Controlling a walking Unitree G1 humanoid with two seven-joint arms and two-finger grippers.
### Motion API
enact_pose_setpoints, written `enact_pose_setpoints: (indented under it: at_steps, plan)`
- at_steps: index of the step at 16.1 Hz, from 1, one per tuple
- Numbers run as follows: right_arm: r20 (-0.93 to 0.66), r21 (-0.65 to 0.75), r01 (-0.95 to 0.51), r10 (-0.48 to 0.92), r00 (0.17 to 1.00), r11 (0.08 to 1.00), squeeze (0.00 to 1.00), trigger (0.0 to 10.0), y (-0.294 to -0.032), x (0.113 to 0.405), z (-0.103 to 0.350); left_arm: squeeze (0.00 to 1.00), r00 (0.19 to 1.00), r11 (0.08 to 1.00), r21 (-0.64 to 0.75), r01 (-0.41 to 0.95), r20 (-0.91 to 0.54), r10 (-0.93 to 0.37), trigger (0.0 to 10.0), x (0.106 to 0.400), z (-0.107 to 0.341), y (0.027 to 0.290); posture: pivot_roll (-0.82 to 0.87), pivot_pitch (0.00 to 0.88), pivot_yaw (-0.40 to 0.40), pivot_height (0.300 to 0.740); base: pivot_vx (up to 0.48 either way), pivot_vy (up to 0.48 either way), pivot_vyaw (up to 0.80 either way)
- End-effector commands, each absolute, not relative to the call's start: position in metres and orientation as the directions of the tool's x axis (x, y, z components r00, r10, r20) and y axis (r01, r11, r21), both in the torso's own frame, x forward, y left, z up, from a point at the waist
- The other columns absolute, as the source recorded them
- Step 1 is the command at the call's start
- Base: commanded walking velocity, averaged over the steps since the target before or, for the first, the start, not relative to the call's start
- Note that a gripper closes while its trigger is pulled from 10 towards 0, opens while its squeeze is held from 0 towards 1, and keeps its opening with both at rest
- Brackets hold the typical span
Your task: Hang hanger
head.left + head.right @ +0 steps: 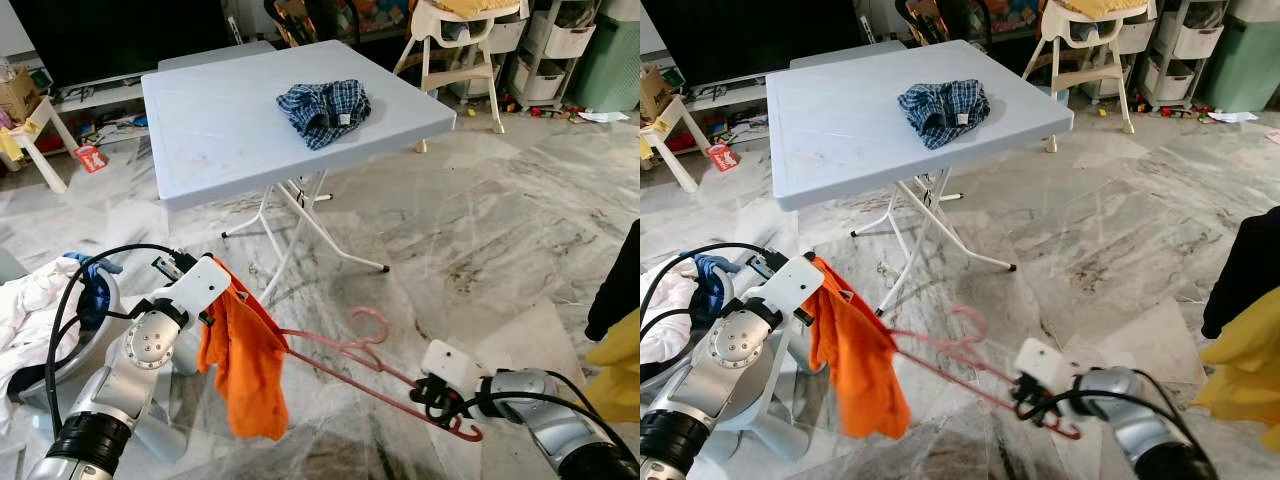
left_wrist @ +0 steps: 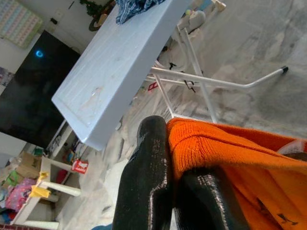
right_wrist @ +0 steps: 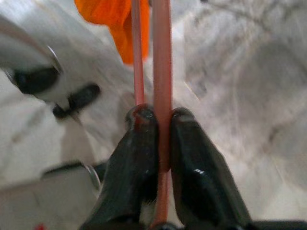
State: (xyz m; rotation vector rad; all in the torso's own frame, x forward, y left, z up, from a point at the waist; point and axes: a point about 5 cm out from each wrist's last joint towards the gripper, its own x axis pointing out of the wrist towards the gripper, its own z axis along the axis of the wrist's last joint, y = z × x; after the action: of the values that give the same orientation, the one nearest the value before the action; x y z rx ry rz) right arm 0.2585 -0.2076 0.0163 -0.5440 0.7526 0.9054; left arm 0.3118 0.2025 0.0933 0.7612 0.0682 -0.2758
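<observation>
A pink-red plastic hanger (image 1: 370,362) stretches between my two arms, low over the marble floor, its hook pointing up. An orange garment (image 1: 245,360) hangs from its left end. My left gripper (image 1: 222,297) is shut on the top of that orange cloth (image 2: 225,148) at the hanger's left end. My right gripper (image 1: 440,398) is shut on the hanger's right end, the bar (image 3: 161,81) pinched between its two black fingers (image 3: 134,158).
A light blue folding table (image 1: 220,120) stands ahead with a checked blue garment (image 1: 325,108) on it. A basket of laundry (image 1: 40,310) sits at my left. Dark and yellow clothes (image 1: 615,330) hang at the right edge. A high chair (image 1: 460,50) stands behind.
</observation>
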Motion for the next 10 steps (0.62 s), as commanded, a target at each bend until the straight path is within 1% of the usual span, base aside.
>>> enact_pose_setpoints:
  at_steps: [1,2,3,4,6,7,8,9,10]
  plan:
    - [-0.799,-0.164,-0.829,0.42,0.429,0.535,0.0,10.0,-0.216,0.261,0.013,0.0,0.967,0.698,0.673,0.245,-0.118,-0.226,10.0,0.316,0.105,0.202,-0.07,0.0,0.11,0.74,0.0,0.0,0.0]
    - [-0.794,-0.228,-0.78,0.352,0.495,0.582,0.0,10.0,-0.222,0.269,0.014,0.0,0.962,0.699,0.666,0.262,-0.121,-0.245,10.0,0.313,0.103,0.195,-0.07,0.0,0.111,0.74,0.0,0.0,0.0]
    - [-0.777,-0.247,-0.75,0.337,0.532,0.613,0.0,10.0,-0.222,0.274,0.015,0.0,0.959,0.703,0.658,0.27,-0.117,-0.258,10.0,0.311,0.101,0.189,-0.07,0.0,0.112,0.74,0.0,0.0,0.0]
    - [-0.755,-0.24,-0.736,0.354,0.551,0.634,0.0,10.0,-0.217,0.277,0.017,0.0,0.956,0.704,0.656,0.273,-0.106,-0.273,10.0,0.309,0.1,0.181,-0.06,0.0,0.111,0.74,0.0,0.0,0.0]
    - [-0.714,-0.166,-0.777,0.47,0.519,0.607,0.0,10.0,-0.199,0.277,0.019,0.0,0.948,0.705,0.647,0.29,-0.091,-0.306,10.0,0.307,0.1,0.17,-0.06,0.0,0.107,0.74,0.0,0.0,0.0]
    - [-0.7,-0.129,-0.808,0.524,0.484,0.575,0.0,10.0,-0.192,0.274,0.019,0.0,0.945,0.707,0.642,0.296,-0.087,-0.316,10.0,0.308,0.101,0.167,-0.06,0.0,0.107,0.74,0.0,0.0,0.0]
    - [-0.7,-0.097,-0.847,0.569,0.432,0.523,0.0,10.0,-0.187,0.269,0.018,0.0,0.941,0.699,0.65,0.298,-0.077,-0.329,10.0,0.309,0.103,0.164,-0.06,0.0,0.107,0.74,0.0,0.0,0.0]
    - [-0.7,-0.093,-0.856,0.579,0.419,0.508,0.0,10.0,-0.186,0.268,0.017,0.0,0.941,0.698,0.652,0.296,-0.073,-0.331,10.0,0.309,0.104,0.163,-0.06,0.0,0.107,0.74,0.0,0.0,0.0]
    - [-0.692,-0.044,-0.893,0.631,0.35,0.447,0.0,10.0,-0.181,0.261,0.017,0.0,0.938,0.692,0.66,0.292,-0.057,-0.342,10.0,0.311,0.106,0.162,-0.06,0.0,0.105,0.74,0.0,0.0,0.0]
